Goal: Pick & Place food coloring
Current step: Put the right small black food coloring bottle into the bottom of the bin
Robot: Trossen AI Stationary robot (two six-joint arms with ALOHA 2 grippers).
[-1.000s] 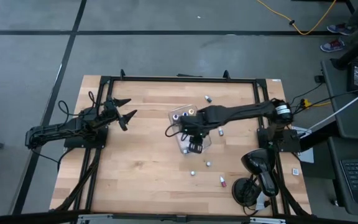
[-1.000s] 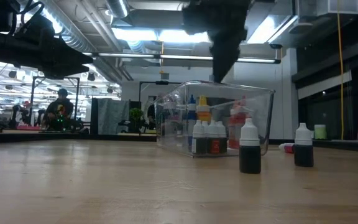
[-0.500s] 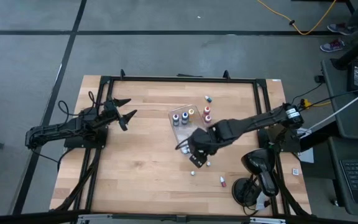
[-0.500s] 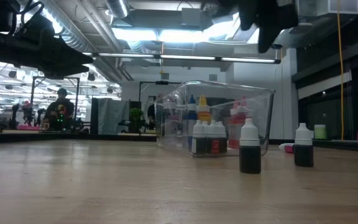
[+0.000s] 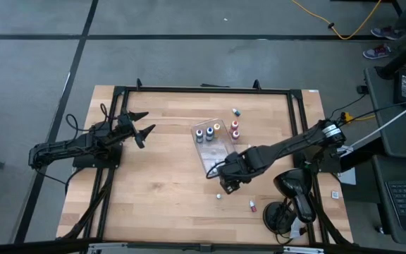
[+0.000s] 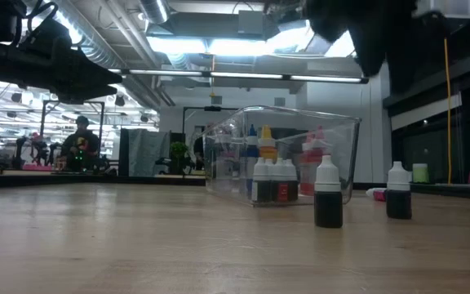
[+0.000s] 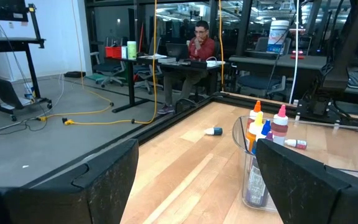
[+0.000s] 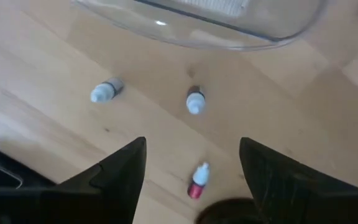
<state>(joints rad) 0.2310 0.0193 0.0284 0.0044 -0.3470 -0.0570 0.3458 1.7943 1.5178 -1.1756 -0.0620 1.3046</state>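
Observation:
A clear tray [image 5: 216,149] stands at mid-table with several upright food coloring bottles [image 5: 208,132] in its far end [image 6: 272,171]. Loose bottles are on the wood: one beyond the tray [image 5: 237,111], a dark one [image 8: 195,101] standing upright, another [image 8: 106,91] near it, and a red one [image 8: 197,182] lying on its side. My right gripper [image 5: 229,182] [image 8: 192,142] hangs open above the table just near of the tray, pointing down over the loose bottles and holding nothing. My left gripper [image 5: 139,127] [image 7: 196,149] waits open at the left, level.
In the low view two dark bottles [image 6: 327,196] [image 6: 397,192] stand in front of the tray, with a pink one [image 6: 374,193] lying behind them. A black frame [image 5: 203,89] runs along the table's edges. Bare wood lies left of and near of the tray.
My right gripper has swung from over the tray toward the table's near edge, staying at about the same height. It has rolled about its pointing line and now hangs over the loose bottles. The red bottles beside the tray, covered by the arm before, now show.

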